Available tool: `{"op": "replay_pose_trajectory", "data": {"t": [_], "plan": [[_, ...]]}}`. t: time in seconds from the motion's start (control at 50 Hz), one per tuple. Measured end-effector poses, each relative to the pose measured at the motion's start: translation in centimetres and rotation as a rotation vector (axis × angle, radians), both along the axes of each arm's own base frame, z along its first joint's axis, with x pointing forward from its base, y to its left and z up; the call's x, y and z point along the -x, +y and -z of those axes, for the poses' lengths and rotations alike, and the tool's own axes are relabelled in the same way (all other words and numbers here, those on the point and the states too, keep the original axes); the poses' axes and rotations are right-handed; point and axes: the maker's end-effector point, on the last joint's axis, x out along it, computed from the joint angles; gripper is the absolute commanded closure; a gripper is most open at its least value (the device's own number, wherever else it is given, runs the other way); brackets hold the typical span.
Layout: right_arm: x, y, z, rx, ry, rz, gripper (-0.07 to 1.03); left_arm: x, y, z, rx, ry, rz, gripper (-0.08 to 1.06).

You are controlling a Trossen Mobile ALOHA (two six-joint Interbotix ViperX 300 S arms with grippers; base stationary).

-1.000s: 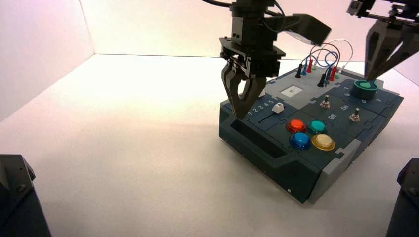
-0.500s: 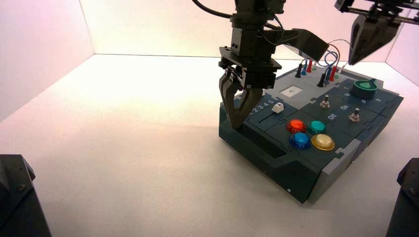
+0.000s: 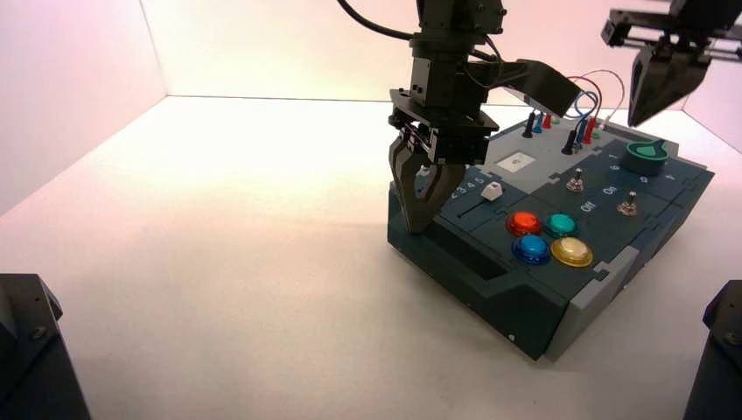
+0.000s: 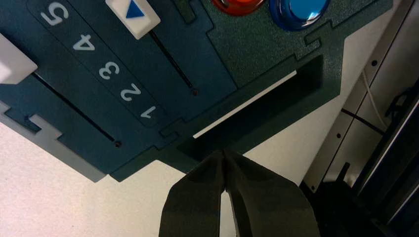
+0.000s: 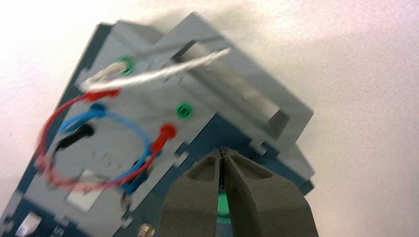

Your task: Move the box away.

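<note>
At the left, the left claw [image 3: 413, 227] is hanging over the near handle slot [image 3: 468, 254], having been easing down to the slot's left end over the last second; its fingers are clenching together on nothing, and whether the tips are touching the rim I am not able to tell. Further right, the box [image 3: 516, 311] is sitting where it was sitting a second ago, angled on the right part of the surface [image 3: 219, 262], so the moving itself is not beginning yet. At the far right, the right claw [image 3: 635, 122] is also clenching on nothing; it has been leaving the knob [image 3: 646, 157] and is now hovering above the box's far right part, near the far handle slot [image 5: 237, 84] and the white wire [image 5: 158, 74]. Both arms are seemingly taking up places at opposite ends, probably for pushing or hooking the box by its slots. The right claw is likely needing to lower beyond the far end while avoiding snagging the wires.
</note>
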Motion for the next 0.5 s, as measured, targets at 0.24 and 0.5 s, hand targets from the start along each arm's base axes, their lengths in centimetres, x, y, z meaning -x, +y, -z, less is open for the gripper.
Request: {"op": "replay_pose_trajectory", "data": {"t": [0.24, 0.5], "plan": [[-1.8, -0.4, 0.4, 0.012, -0.009, -0.008, 0.99, -0.2, -0.3, 0.0, 0.006, -0.005, 0.001, 1.01], [-3.7, -1.0, 0.9, 0.031, -0.014, -0.021, 0.99, -0.3, -0.5, 0.1, 0.007, -0.006, 0.001, 1.01]]}}
